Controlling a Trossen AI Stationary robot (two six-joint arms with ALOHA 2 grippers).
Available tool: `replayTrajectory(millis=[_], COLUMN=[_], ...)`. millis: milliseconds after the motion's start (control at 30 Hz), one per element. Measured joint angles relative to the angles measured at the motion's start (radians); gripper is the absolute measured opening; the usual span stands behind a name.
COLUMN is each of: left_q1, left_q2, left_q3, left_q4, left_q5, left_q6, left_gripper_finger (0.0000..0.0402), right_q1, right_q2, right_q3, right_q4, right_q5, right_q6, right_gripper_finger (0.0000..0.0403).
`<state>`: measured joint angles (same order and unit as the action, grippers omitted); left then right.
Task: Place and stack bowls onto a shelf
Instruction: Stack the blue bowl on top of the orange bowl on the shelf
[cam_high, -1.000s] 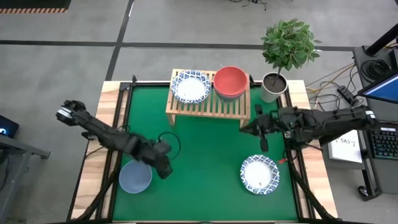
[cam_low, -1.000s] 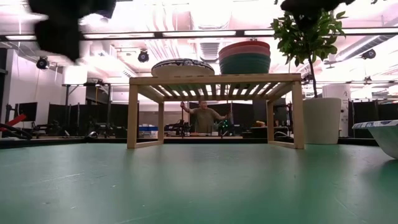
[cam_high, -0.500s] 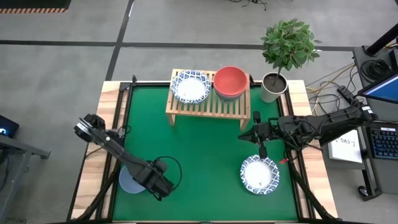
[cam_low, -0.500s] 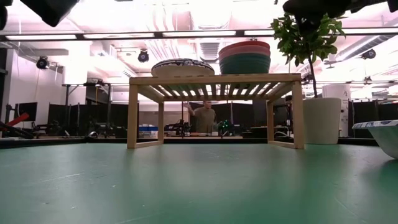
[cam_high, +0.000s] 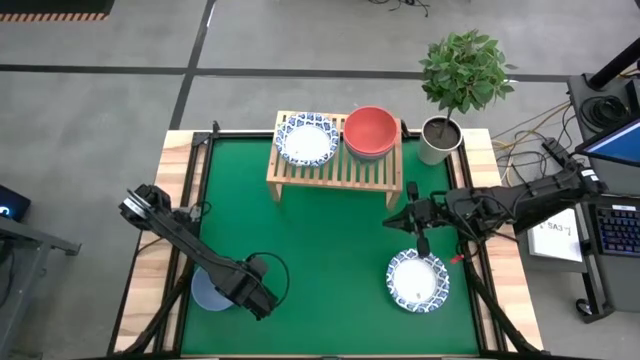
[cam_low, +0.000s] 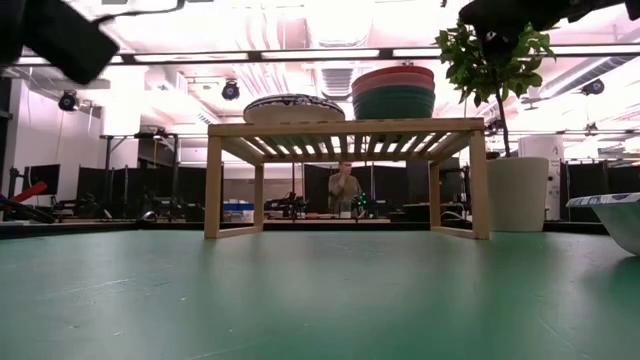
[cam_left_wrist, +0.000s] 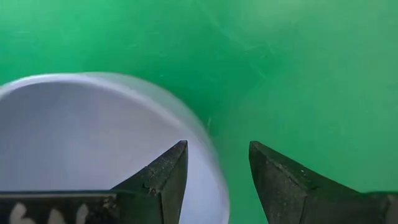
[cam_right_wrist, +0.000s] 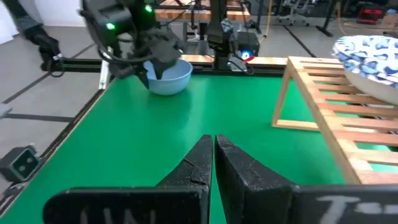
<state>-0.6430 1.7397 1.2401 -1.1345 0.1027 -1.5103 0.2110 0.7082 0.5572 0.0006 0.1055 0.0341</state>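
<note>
high view: 2 bowls on mat, left end effector (cam_high: 262, 303) apart at blue-grey bowl (cam_high: 208, 291), right end effector (cam_high: 423, 236) together.

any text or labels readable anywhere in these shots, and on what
Nothing can be read in full.
White markings on the left gripper body in the left wrist view: cut off by the frame, unreadable.
White letters on the right gripper body in the right wrist view: cut off, unreadable.
Paper sheet beside the table in the high view: print too small to read.
Bowls and shelf: no text.
</note>
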Motion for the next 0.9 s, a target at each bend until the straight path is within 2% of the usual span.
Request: replayTrajectory(millis=[133,300,400,500,600,733,900], left_q1=[0.0,0.002,0.004,0.004,0.003,0.017,0.079], left_q2=[0.001,0.0,0.0,0.003,0.022,0.066,0.135], left_q3=[-0.057,-0.032,0.034,0.132,0.259,0.479,0.786], left_q4=[0.063,0.047,0.012,-0.004,-0.017,-0.043,-0.037], left_q5=[0.004,0.037,0.037,0.016,-0.058,-0.208,-0.457], left_q6=[0.009,0.064,0.148,0.309,0.495,0.79,1.251], left_gripper_finger=[0.0129,0.002,0.0009,0.0002,0.0001,0.0001,0.0], right_q1=[0.04,0.11,0.15,0.183,0.211,0.235,0.236], right_q2=[0.0,0.0,-0.001,-0.002,-0.012,-0.044,-0.102], right_q3=[-0.002,-0.002,-0.002,-0.002,-0.002,-0.002,-0.006], right_q4=[-0.003,-0.01,-0.014,-0.026,-0.063,-0.127,-0.153], right_q5=[0.0,0.0,0.0,0.0,0.0,0.0,0.001], right_q6=[0.0,-0.008,-0.031,-0.046,-0.038,-0.036,-0.087], right_gripper_finger=[0.0009,0.0009,0.0009,0.0009,0.0009,0.0009,0.0009])
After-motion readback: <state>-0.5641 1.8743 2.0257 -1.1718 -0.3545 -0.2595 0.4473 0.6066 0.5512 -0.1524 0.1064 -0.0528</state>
